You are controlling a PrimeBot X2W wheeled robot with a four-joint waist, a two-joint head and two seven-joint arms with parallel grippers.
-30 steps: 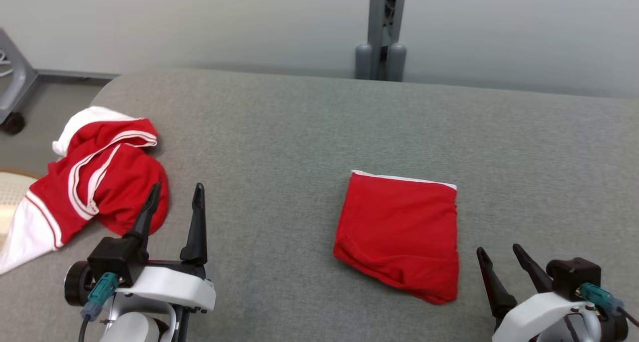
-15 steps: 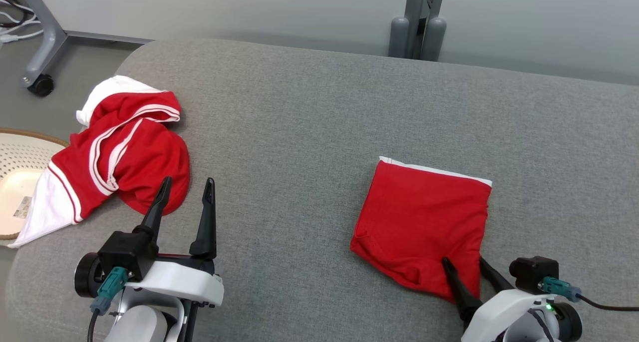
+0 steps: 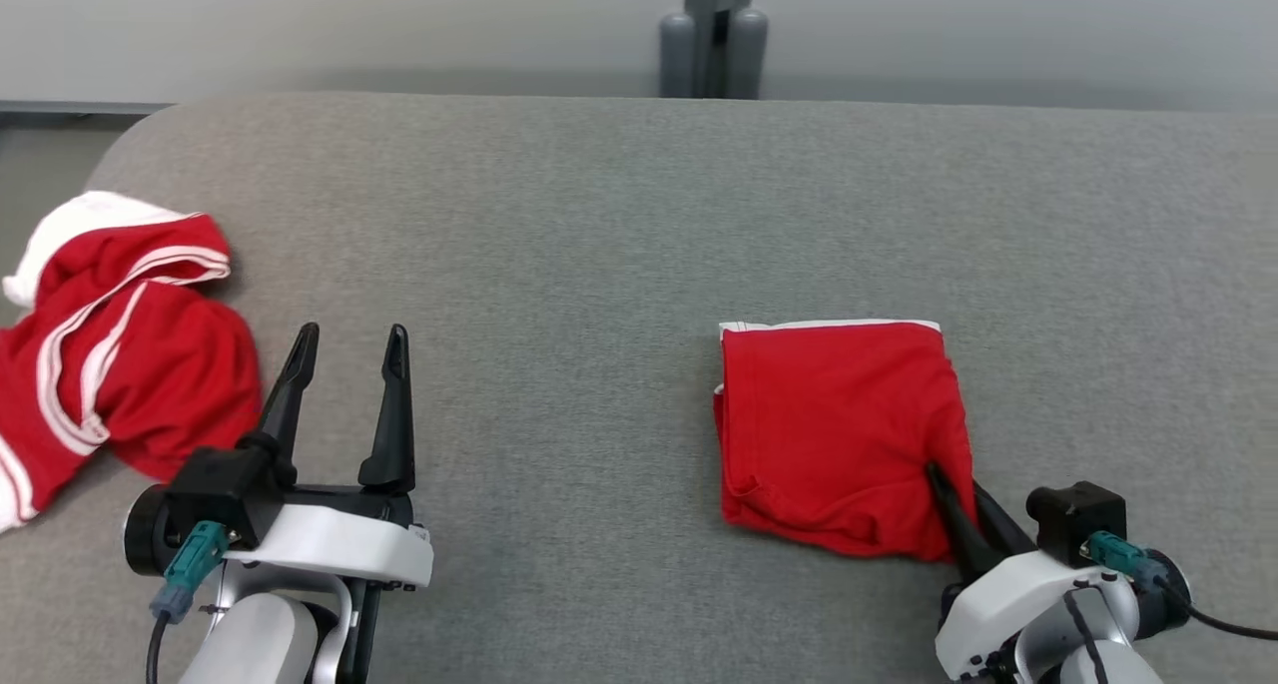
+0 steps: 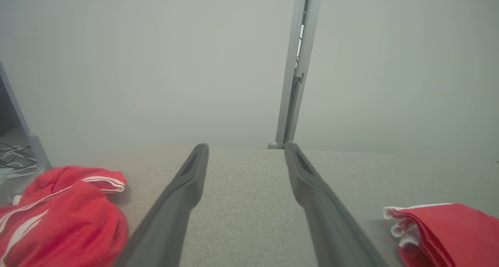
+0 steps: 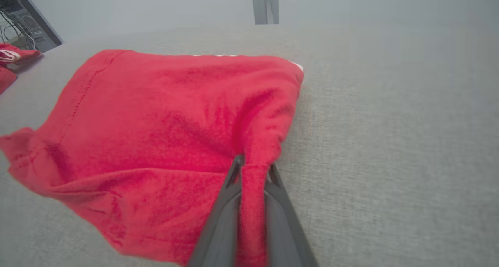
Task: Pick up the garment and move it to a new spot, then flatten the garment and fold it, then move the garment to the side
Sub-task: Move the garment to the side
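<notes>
Head view: the red sports jersey with white-and-red striped trim (image 3: 120, 364) lies crumpled on the grey fabric surface (image 3: 559, 215), just outside the left jaws.
Left jaws: spread wide, holding nothing.
Right jaws: pinched on the near corner of a folded plain red cloth bundle (image 3: 839, 414).
Progress: the red cloth looks already folded and is gripped; only setting aside is left.

Head camera overhead, wrist cameras low, sharing folded bundle (image 3: 839, 434)
</notes>
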